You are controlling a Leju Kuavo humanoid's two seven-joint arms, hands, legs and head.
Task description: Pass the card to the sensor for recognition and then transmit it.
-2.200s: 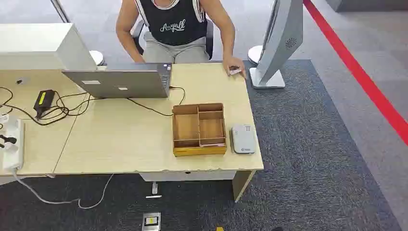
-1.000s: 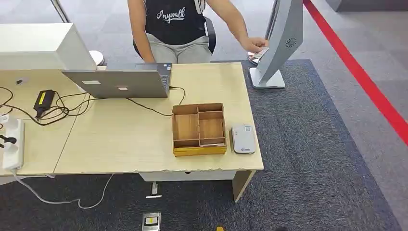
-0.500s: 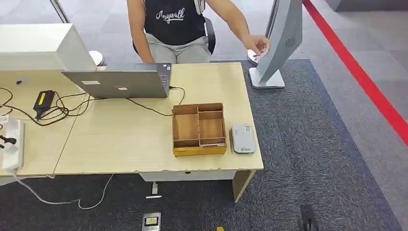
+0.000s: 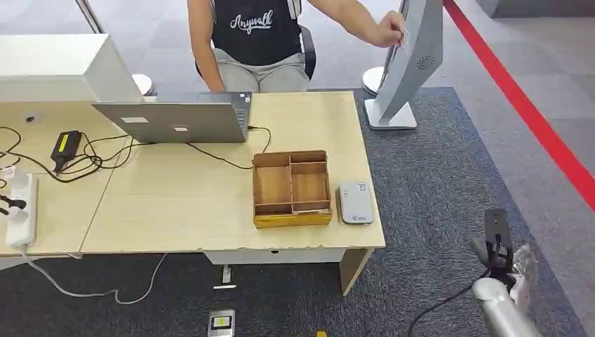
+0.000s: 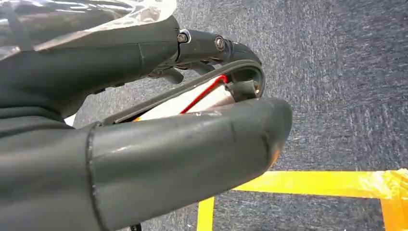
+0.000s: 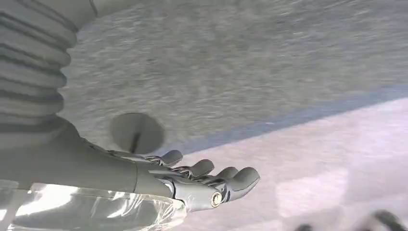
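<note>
Currently the card is at the upper right of the head frame, off the desk, pinched in the person's hand and held up against the edge of the tilted grey kiosk panel. It reads as a small pale sliver. No print or colour detail is resolvable, and the hand covers most of it.

The sensor, a flat light-grey reader with rounded corners, lies near the desk's right edge at centre frame. It sits just beside the right wall of the wooden tray, and nothing is on it. The tray has 5 compartments, and a thin pale strip lies along its front slot.

The right hand is in the lower right of the head frame, over the dark carpet and well apart from the desk. In the right wrist view the hand has its fingers stretched out side by side, holding nothing. Clear plastic wrap covers the wrist.

In the left wrist view, the left hand has its thumb lying across the foreground with the dark fingers curled over toward it. Something whitish with a red line sits in between. I can't tell whether that is an object or part of the hand, so the grip is undetermined. Yellow floor tape is behind it.

The laptop and cables are at the upper left of the desk, a power strip is at the far left, and a red floor line runs along the right.
</note>
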